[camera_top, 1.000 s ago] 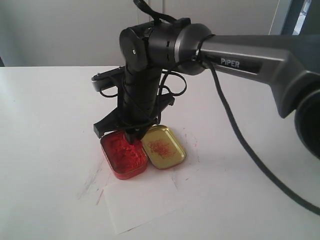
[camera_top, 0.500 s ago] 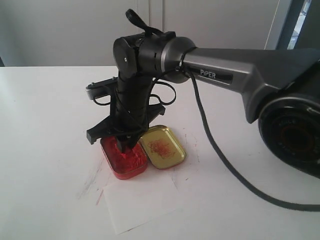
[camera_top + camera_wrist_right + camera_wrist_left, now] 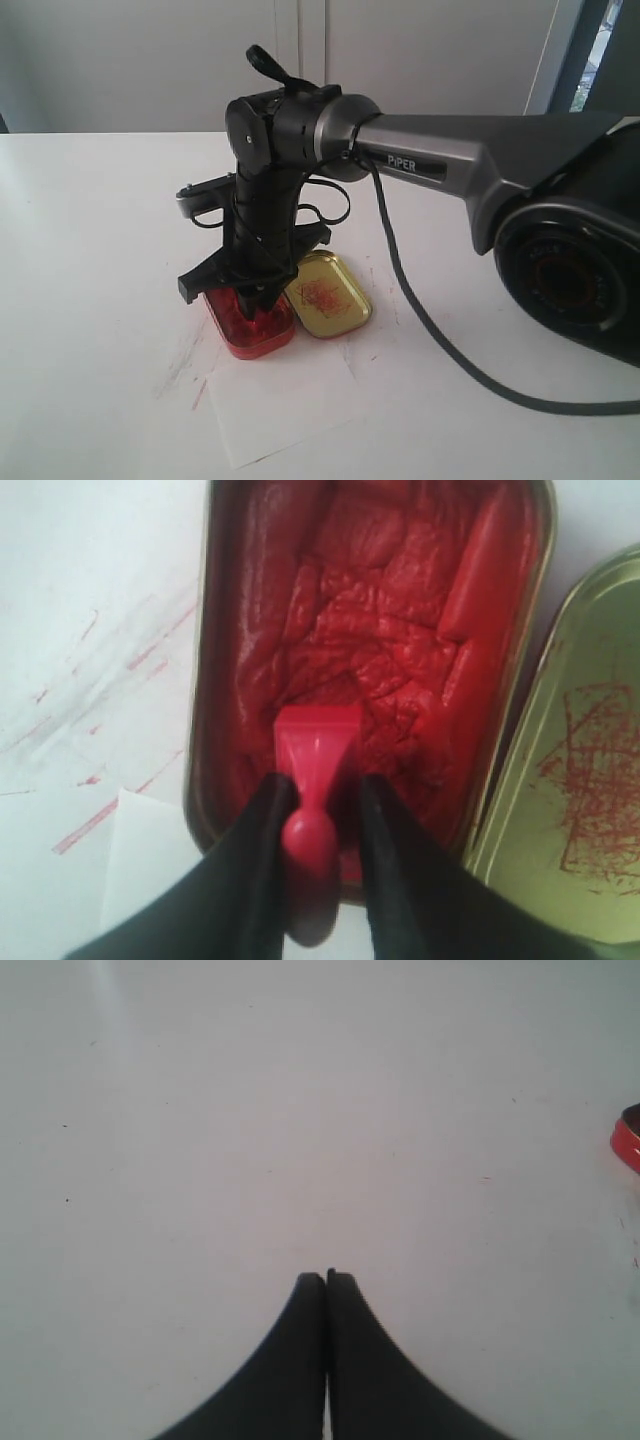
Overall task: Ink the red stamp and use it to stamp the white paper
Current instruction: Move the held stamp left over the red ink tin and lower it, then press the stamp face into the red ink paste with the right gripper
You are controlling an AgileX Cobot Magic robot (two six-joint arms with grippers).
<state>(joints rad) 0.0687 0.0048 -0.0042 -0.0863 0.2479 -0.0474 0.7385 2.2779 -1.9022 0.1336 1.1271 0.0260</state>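
My right gripper [image 3: 322, 785] points straight down over the open red ink tin [image 3: 250, 328] and is shut on the narrow handle of the red stamp [image 3: 318, 748]. The stamp's square base rests against the wrinkled red ink pad [image 3: 400, 630]. In the exterior view the gripper's tip [image 3: 258, 298] is inside the tin and hides the stamp. The white paper [image 3: 285, 400] lies flat just in front of the tin, and its corner [image 3: 150, 870] shows beside my fingers. My left gripper [image 3: 326, 1278] is shut with nothing in it, over bare white table.
The tin's gold lid [image 3: 325, 295] lies open beside the tin on the right, with red scribbles inside. Red ink smears mark the tabletop [image 3: 185, 360] left of the paper. A black cable [image 3: 420, 320] trails from the right arm across the table. The tin's edge [image 3: 628, 1142] shows in the left wrist view.
The right gripper, still holding the stamp, has shifted slightly and come down into the red tin. The right arm's elbow has swung further into view.
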